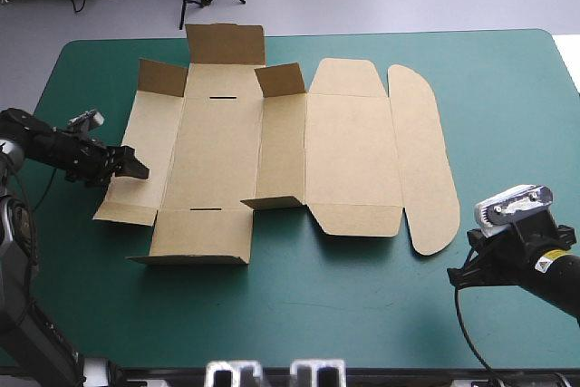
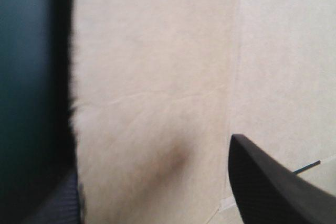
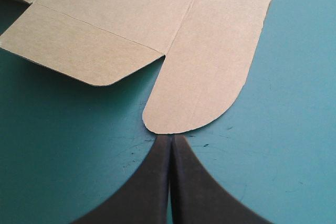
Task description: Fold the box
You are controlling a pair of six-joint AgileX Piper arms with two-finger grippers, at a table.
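The brown box [image 1: 272, 151] lies as a cut sheet on the teal-green cover, mostly flat. Two small flaps [image 1: 279, 79] at its far side stand up, and the far panel [image 1: 225, 43] is raised too. My left gripper [image 1: 136, 169] is at the sheet's left edge, open. In the left wrist view that gripper [image 2: 153, 156] straddles the edge of the box's left panel [image 2: 157, 77], one finger over the board and one off it. My right gripper [image 1: 456, 274] is shut and empty. Its tip [image 3: 170, 137] sits just short of the rounded lid flap [image 3: 210, 77].
The teal-green cover [image 1: 317, 305] runs bare from the box to the table's front edge. The rounded lid flap [image 1: 426, 169] lies flat at the sheet's right end, near the table's right side.
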